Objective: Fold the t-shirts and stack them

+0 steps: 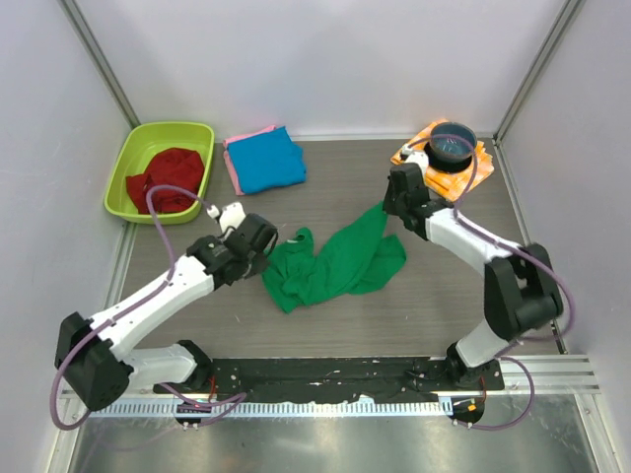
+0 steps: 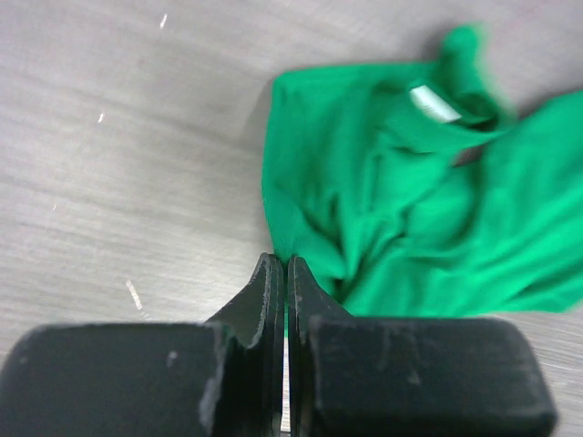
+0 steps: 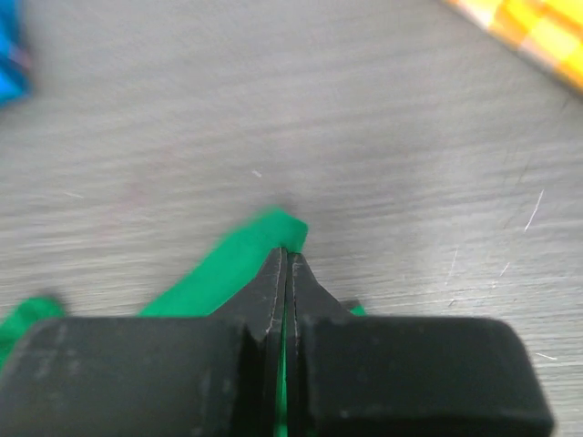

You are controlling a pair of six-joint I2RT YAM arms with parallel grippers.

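The bright green t-shirt (image 1: 340, 264) lies crumpled in the middle of the table. My left gripper (image 1: 266, 248) is shut on its left edge; in the left wrist view the closed fingertips (image 2: 286, 266) pinch the cloth (image 2: 392, 209), whose white neck label faces up. My right gripper (image 1: 384, 210) is shut on the shirt's far right corner; in the right wrist view green cloth (image 3: 228, 269) shows between the closed jaws (image 3: 286, 255). The blue t-shirt (image 1: 266, 160) lies folded on the pink one (image 1: 233, 175) at the back of the table.
A lime green bin (image 1: 128, 158) holding a red cloth (image 1: 168, 177) stands at the back left. An orange-and-white checked cloth (image 1: 424, 172) with a dark bowl (image 1: 452, 146) on it lies at the back right, close behind my right arm.
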